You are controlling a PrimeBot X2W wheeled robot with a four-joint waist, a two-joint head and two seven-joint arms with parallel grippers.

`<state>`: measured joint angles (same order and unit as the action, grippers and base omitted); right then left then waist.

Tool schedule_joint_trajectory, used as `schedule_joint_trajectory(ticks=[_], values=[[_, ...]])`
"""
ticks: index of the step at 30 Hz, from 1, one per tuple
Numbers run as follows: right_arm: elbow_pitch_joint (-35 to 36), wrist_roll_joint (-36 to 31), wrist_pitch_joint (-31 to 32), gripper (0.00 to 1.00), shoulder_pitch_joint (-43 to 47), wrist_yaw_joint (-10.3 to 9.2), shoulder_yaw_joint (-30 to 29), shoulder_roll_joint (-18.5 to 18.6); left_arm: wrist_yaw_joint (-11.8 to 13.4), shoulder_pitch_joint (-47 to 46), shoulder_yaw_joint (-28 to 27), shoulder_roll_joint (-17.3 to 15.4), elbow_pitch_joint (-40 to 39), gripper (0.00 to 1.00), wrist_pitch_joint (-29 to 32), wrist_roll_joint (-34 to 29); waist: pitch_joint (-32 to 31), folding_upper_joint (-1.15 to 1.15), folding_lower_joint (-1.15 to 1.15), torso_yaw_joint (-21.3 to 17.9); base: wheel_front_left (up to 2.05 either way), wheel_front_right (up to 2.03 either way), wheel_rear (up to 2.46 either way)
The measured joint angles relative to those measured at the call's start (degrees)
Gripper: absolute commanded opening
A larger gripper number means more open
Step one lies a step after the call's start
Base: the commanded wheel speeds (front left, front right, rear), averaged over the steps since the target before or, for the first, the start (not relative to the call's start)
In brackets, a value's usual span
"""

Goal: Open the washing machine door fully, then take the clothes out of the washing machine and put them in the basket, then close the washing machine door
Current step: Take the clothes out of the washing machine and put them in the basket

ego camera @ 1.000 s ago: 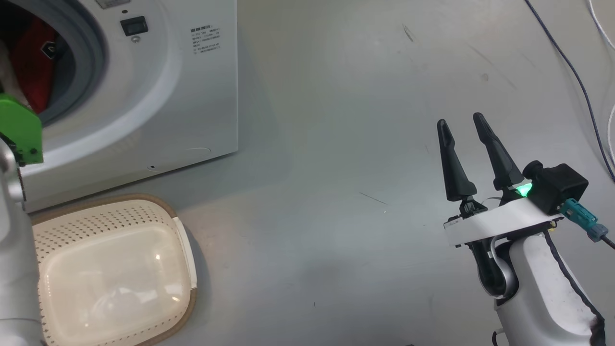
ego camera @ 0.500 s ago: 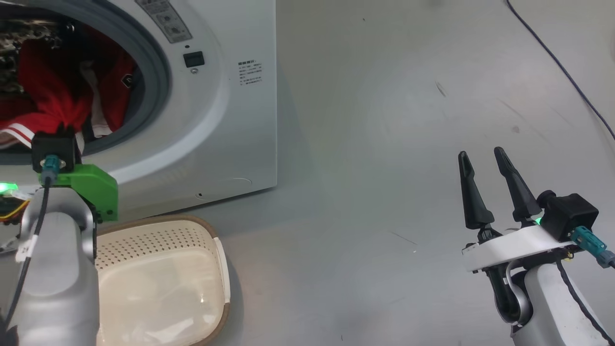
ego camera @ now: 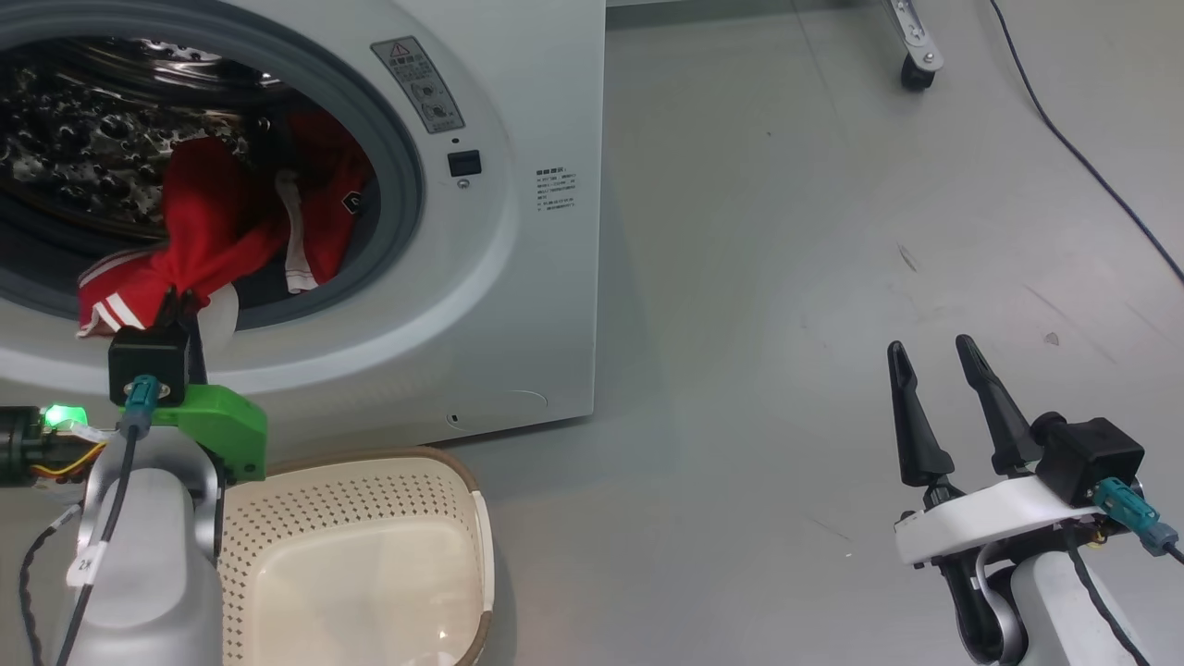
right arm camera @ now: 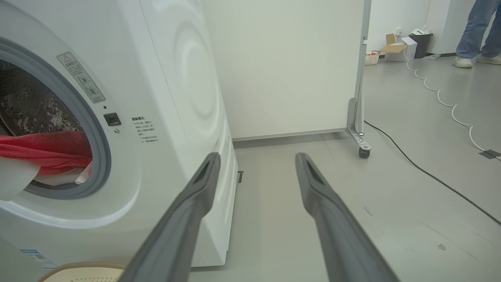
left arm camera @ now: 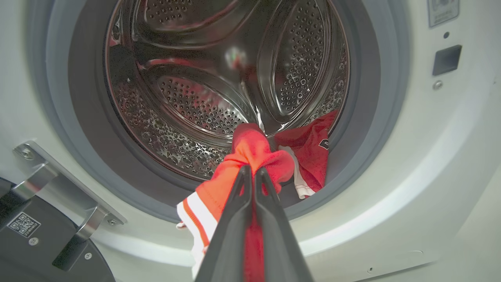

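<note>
Closest in the head view, the right gripper (ego camera: 930,347) hangs over the grey floor (ego camera: 740,370) at the lower right, its two dark fingers spread apart and holding nothing. Across from it, the cream perforated basket (ego camera: 351,499) sits on the floor just in front of the washing machine (ego camera: 518,277), partly hidden by the left forearm (ego camera: 148,555). Above the basket, the left gripper (left arm camera: 250,172) is pinched tight on a fold of the red clothes (ego camera: 213,222) at the lower lip of the grey rubber seal (ego camera: 398,185). A white-striped edge of the garment hangs out over that lip, and the rest trails back into the steel drum (left arm camera: 188,105). The washing machine door (left arm camera: 35,243) is swung clear of the opening, with its dark rim and metal hinge (left arm camera: 58,188) at the left wrist view's lower left. Farther off, a wheeled white panel (right arm camera: 289,66) stands beside the machine, a black cable (right arm camera: 430,176) crosses the floor, and a person's legs (right arm camera: 475,27) show at the room's far end.
</note>
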<state>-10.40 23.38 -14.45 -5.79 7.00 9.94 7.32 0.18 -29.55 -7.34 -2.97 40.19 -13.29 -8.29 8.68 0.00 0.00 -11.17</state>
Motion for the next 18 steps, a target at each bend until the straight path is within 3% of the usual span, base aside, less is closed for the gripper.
schedule_joint_trajectory(ticks=[8, 18], values=[[0.21, -0.58, 0.0, 1.0, 0.94, 0.0, 0.47, 0.0, -0.03, 2.36, -2.27, 0.8, -5.2, 0.0, -0.97, 4.42, -2.48, 0.0, 0.0, 1.2, 0.0, 0.0, 0.0], [0.54, -0.83, 0.0, 1.0, 1.75, 0.0, 0.79, 0.01, -0.94, 2.68, -0.86, 1.13, -16.94, 0.0, -1.01, 6.23, -3.07, 0.0, 0.0, 1.56, 0.0, 0.0, 0.0]])
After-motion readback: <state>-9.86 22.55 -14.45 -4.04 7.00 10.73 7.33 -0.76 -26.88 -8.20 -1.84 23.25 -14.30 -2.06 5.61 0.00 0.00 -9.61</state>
